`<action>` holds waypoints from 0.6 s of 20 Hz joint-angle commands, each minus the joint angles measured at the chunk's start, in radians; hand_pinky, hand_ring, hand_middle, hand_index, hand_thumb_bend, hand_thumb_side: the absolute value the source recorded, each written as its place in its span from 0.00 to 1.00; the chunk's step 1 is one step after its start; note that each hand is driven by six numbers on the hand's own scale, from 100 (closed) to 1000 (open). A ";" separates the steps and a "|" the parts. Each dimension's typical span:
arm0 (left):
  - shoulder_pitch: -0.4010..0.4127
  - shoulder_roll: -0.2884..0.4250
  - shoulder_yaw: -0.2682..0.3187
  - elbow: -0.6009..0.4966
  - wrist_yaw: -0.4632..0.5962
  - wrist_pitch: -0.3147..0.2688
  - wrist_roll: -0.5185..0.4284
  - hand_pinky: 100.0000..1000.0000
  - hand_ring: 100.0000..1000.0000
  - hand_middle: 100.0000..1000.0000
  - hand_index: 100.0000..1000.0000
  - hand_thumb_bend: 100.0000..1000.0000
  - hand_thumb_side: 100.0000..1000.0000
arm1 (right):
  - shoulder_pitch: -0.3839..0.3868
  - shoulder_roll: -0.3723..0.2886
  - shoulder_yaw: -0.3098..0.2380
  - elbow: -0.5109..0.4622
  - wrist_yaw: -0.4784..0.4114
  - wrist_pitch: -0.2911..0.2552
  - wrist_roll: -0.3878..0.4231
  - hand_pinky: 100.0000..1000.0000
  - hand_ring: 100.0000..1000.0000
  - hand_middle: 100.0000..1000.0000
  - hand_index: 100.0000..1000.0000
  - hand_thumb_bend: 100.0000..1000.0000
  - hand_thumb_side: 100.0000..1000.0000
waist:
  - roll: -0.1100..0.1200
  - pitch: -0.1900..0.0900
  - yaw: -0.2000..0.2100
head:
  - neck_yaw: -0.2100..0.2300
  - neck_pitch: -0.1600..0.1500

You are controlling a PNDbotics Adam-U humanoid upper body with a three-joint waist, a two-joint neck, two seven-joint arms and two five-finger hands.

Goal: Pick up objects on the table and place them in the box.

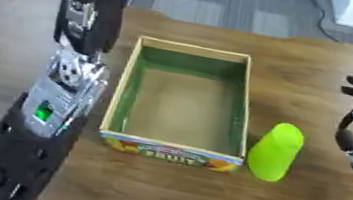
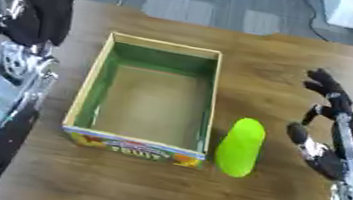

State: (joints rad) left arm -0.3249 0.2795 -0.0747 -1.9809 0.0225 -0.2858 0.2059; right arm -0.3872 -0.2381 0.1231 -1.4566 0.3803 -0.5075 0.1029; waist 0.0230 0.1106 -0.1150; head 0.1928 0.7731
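Right eye view: a lime-green plastic cylinder (image 2: 239, 146) lies on the wooden bench (image 2: 310, 62) beside the empty cardboard fruit box (image 2: 89, 90); right hand (image 2: 334, 132), fingers spread, should wrap its middle.

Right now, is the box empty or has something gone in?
Empty. The box shows only its bare brown floor and green walls; the green object lies outside, against its right side.

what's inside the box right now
Nothing shows inside the box: only its bare brown floor and green inner walls. The near wall hides a thin strip of floor behind it. The lime-green object lies outside, on the table beside the box's right wall.
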 commanded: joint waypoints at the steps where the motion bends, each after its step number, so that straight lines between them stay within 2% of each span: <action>1: -0.007 0.006 0.006 -0.019 -0.004 0.000 0.002 0.32 0.50 0.59 0.70 0.58 0.95 | -0.007 -0.002 -0.003 -0.015 -0.010 -0.010 0.023 0.36 0.84 0.87 1.00 0.69 0.81 | 0.000 -0.009 0.003 | -0.003 -0.003; 5: -0.007 0.006 0.007 -0.019 -0.005 0.001 0.002 0.33 0.50 0.59 0.70 0.58 0.95 | -0.006 -0.002 -0.009 -0.014 -0.012 -0.009 0.026 0.41 0.84 0.87 1.00 0.67 0.81 | 0.000 -0.008 0.004 | -0.003 -0.003; 11: -0.008 0.005 0.007 -0.019 -0.005 0.001 0.001 0.33 0.50 0.59 0.70 0.58 0.95 | -0.004 -0.002 -0.009 -0.015 0.000 -0.007 0.011 0.43 0.84 0.87 1.00 0.70 0.80 | 0.000 -0.007 0.006 | -0.004 -0.003; 12: -0.008 0.005 0.007 -0.019 -0.006 0.001 0.001 0.33 0.50 0.59 0.70 0.58 0.95 | -0.003 -0.002 -0.008 -0.014 0.005 -0.006 0.008 0.46 0.85 0.87 1.00 0.74 0.76 | 0.001 -0.007 0.007 | -0.004 -0.003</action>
State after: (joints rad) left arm -0.3249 0.2794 -0.0746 -1.9809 0.0192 -0.2856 0.2060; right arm -0.3857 -0.2380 0.1219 -1.4565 0.3807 -0.5129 0.1165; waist 0.0232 0.1130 -0.1087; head 0.1928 0.7731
